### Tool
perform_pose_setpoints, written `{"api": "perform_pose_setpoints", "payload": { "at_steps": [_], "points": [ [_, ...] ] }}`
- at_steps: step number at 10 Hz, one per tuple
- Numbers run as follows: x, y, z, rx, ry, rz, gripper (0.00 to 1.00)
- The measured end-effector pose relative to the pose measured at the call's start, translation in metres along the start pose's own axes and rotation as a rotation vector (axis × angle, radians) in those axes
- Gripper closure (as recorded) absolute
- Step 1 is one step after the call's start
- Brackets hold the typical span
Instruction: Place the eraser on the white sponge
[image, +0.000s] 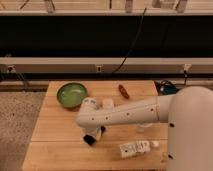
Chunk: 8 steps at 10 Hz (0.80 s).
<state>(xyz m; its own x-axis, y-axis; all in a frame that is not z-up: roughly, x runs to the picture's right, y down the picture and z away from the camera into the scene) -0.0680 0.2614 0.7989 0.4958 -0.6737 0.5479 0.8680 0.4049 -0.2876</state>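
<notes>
My gripper (93, 136) hangs from the white arm over the front left of the wooden table (55, 145), low above the board. A dark shape (89, 140) sits at its tip; I cannot tell whether it is the eraser or part of the gripper. No black slab shows anywhere else on the table. The white sponge (107, 103) lies behind the arm, right of the green bowl, half hidden by the arm.
A green bowl (71, 94) stands at the back left. A small reddish-brown oblong thing (123, 91) lies at the back middle. A white block with dark markings (134, 148) lies at the front right. The robot's white body (192, 130) fills the right side.
</notes>
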Motion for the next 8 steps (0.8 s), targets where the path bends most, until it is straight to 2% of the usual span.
{"api": "perform_pose_setpoints", "payload": {
  "at_steps": [3,6,8],
  "points": [
    [0.004,0.000,-0.007,0.012,0.000,0.000,0.98],
    [0.007,0.001,-0.020,0.013,0.007,-0.023,1.00],
    [0.011,0.001,-0.038,0.026,0.028,-0.046,1.00]
  ]
}}
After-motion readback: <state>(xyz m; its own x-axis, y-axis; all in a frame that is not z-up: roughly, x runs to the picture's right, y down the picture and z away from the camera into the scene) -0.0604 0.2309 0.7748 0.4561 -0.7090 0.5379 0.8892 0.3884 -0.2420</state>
